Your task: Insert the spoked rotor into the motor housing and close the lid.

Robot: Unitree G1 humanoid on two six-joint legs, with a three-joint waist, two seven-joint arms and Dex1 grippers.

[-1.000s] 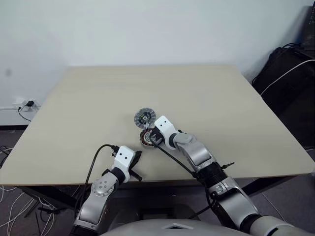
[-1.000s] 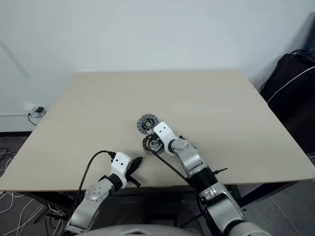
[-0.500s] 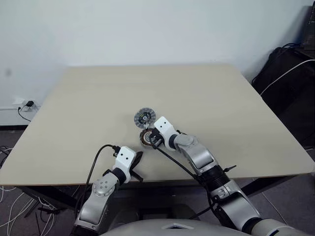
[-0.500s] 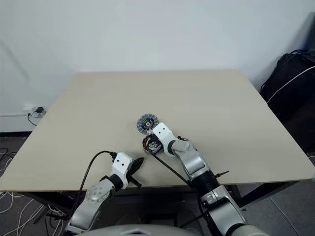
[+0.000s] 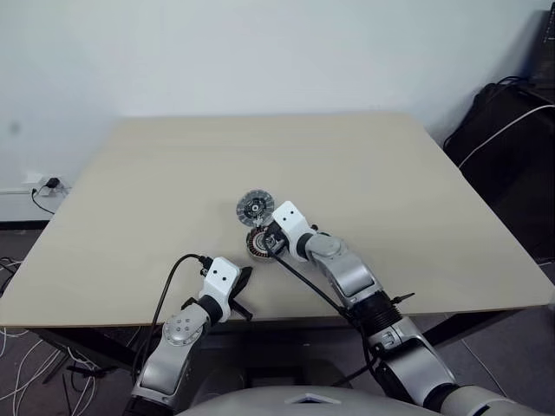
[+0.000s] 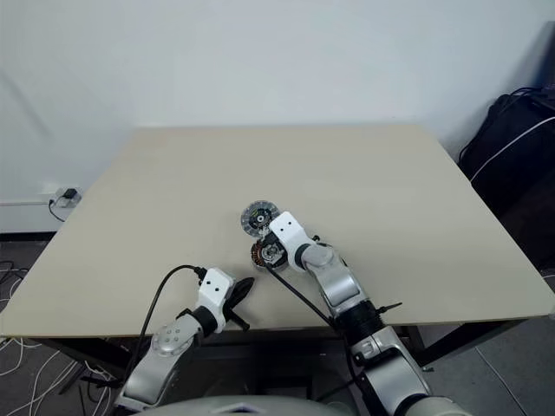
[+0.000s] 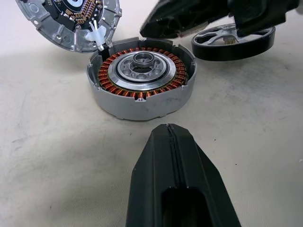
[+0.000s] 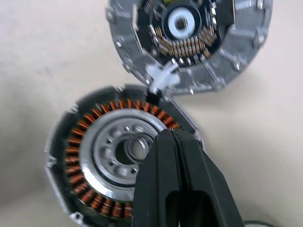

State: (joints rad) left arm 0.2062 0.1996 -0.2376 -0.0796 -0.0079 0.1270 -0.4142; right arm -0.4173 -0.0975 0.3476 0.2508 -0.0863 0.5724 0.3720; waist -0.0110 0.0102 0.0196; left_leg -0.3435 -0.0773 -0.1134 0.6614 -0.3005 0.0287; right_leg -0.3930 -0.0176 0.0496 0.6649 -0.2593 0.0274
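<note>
The motor housing, grey outside with copper windings around a pale centre, lies open-side up on the beige table. The lid lies just beyond it with its ribbed face up, joined to it by a small white clip. The spoked rotor rests flat on the table beside the housing, under my right hand. My right gripper is shut and empty, its tip hovering over the housing's rim. My left gripper is shut too and holds nothing. It points at the housing from a short way back, near the table's front edge.
A black bag with a white cable stands on the floor to the right of the table. A wall socket with cables sits low on the left. A black cable runs along my right arm across the table's front part.
My right gripper has tipped slightly over the housing. The left arm and the parts have not moved.
</note>
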